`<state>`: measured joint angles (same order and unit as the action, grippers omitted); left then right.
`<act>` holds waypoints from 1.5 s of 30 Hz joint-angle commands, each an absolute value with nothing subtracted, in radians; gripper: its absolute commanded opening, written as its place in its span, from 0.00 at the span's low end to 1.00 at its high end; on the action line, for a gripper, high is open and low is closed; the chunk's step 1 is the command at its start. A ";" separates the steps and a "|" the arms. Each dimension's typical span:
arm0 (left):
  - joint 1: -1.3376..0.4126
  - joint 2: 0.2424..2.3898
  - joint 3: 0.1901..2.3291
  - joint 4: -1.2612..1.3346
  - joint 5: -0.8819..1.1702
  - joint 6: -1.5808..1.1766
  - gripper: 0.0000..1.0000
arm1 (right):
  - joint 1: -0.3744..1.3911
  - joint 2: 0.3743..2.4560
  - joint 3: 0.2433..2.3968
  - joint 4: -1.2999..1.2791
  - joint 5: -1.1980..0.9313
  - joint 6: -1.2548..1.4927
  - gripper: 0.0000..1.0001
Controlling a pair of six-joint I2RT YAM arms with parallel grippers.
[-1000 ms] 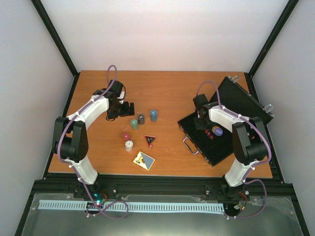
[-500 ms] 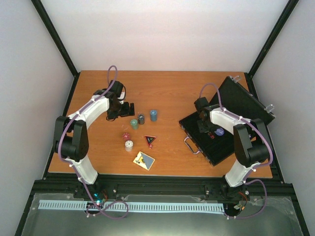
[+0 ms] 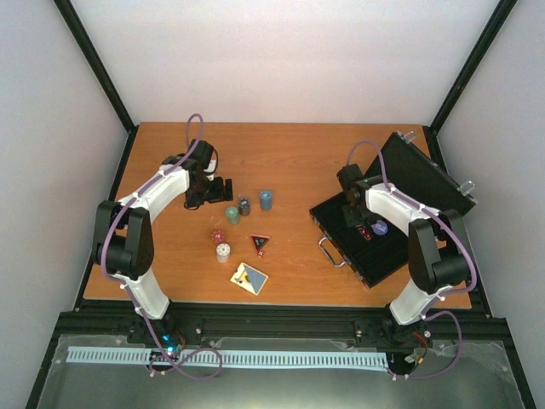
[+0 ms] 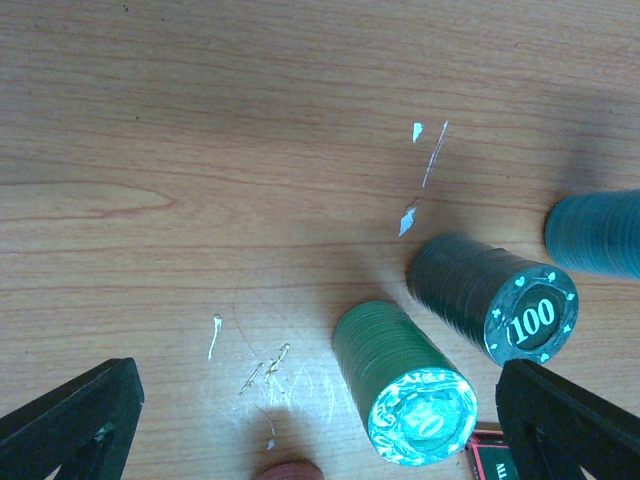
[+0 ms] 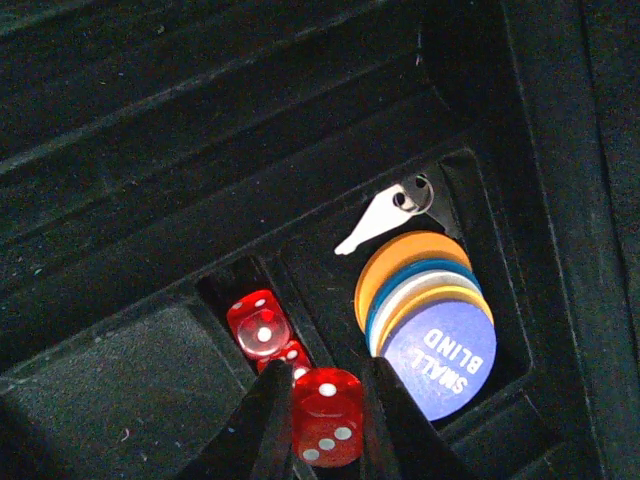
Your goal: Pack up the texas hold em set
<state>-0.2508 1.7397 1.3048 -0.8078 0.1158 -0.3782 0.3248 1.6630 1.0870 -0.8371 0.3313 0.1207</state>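
**Red die pinched over the open case**

The briefcase lies open at the 3 o'clock side of the table. Its lid is raised toward 1 o'clock and its handle faces 8 o'clock.

Inside, the right gripper is closed narrowly on a red die, one finger pressing each side. At 11 o'clock from that die, two more dice lie in a narrow slot. At 2 o'clock, a fanned pile of discs fills a square pocket, the top one reading "SMALL BLIND". A small metal key lies at the pile's 11 o'clock.

Well apart, left of the table's centre, the left gripper hangs with its jaws spread wide, holding nothing. To its right stand three chip stacks:
- a green stack
- a dark stack marked 100, at 2 o'clock from the green one
- a teal stack, further out at 2 o'clock

Toward 6 o'clock of these are a white stack and the card deck.
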 commanded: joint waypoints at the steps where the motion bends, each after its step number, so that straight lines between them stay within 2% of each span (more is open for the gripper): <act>1: -0.253 1.742 1.345 -0.809 0.109 -0.379 1.00 | 0.319 1.626 1.073 -0.920 0.326 0.150 0.03; 9: -0.253 1.743 1.332 -0.801 0.121 -0.387 1.00 | 0.318 1.643 1.065 -0.947 0.309 0.166 0.03; 21: -0.252 1.776 1.344 -0.798 0.121 -0.388 1.00 | 0.346 1.716 1.126 -0.884 0.084 0.114 0.03; 33: -0.231 1.764 1.341 -0.807 0.083 -0.381 1.00 | 0.379 1.909 1.262 -0.841 0.004 0.107 0.03; 40: -0.210 1.776 1.343 -0.802 0.094 -0.385 1.00 | 0.393 2.032 1.448 -0.849 -0.027 0.080 0.03; 45: -0.198 1.779 1.347 -0.806 0.091 -0.383 1.00 | 0.400 2.025 1.487 -0.867 0.011 0.087 0.03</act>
